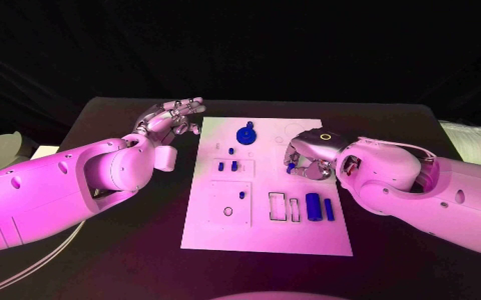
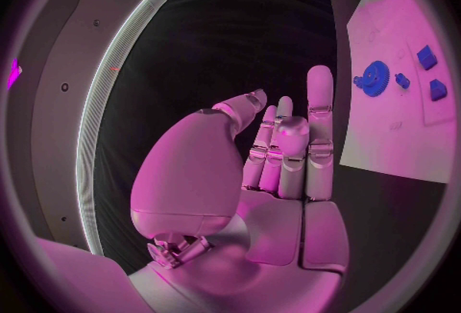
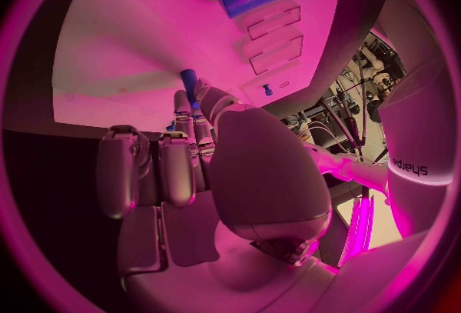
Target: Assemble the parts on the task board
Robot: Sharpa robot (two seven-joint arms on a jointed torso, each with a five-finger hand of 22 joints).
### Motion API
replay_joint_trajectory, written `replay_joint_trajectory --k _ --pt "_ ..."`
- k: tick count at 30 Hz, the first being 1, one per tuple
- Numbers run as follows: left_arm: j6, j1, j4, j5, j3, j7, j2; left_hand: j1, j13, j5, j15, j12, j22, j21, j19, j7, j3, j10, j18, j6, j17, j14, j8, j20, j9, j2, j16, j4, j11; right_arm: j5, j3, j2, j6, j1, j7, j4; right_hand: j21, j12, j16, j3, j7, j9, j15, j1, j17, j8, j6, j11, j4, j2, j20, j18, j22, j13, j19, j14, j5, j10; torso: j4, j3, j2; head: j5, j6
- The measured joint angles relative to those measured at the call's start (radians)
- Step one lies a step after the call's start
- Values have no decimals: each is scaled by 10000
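- Head view has our right hand [image 1: 308,157] low over the right part of the task board [image 1: 265,244], about midway along its length, fingers pinching a small blue peg [image 1: 290,167].
- In the right wrist view the same peg [image 3: 189,84] stands up from between the fingertips [image 3: 197,109], with the board's white face beyond it.
- Our left hand [image 1: 172,121] hovers off the board's left edge near its far corner, fingers apart and grasping nothing; the left wrist view shows its palm [image 2: 279,167] bare.
- Other parts lie on the board: a blue gear [image 1: 245,134] near the far edge, four small blue pieces [image 1: 229,166] left of centre, and a large blue cylinder [image 1: 313,207] with a thinner one [image 1: 328,208] beside it toward the near right.
- We judge the peg light, rigid and smooth, so it could twist or slip in a fingertip pinch; taking it by the middle of its shaft, leaving one end free for a hole, seems best.
- The cylinder looks heavier and prone to rolling; we would take it across its round sides.
- The peg's lower end and whichever hole lies under our right hand are hidden by the fingers.
- We cannot tell which board outlines are open recesses and which are only printed.
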Motion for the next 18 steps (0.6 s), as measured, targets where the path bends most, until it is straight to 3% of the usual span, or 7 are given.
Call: replay_joint_trajectory --k 10,18 --pt "2 -1 -3 -2 0 -3 -7 0 0 0 0 0 0 0 0 0 0 0 0 0 1 0 0 0 0 0 0 0 0 -81 1 -121 -373 -12 -3 211 0 -63 -1 93 9 1 0 1 -1 29 49 22 -94 -1 -71 0 33 35 0 0 36 25 2 -5 -10 -8 -13" --pt "3 -2 -6 -3 -1 -13 -11 0 0 0 0 0 0 0 0 0 0 0 0 0 -15 0 0 0 0 0 0 0 0 95 145 -453 -644 162 -13 908 0 -125 -1 92 -32 13 1 171 -2 28 87 4 -95 10 -70 0 44 -6 0 0 34 42 -2 -12 -16 -19 -7"
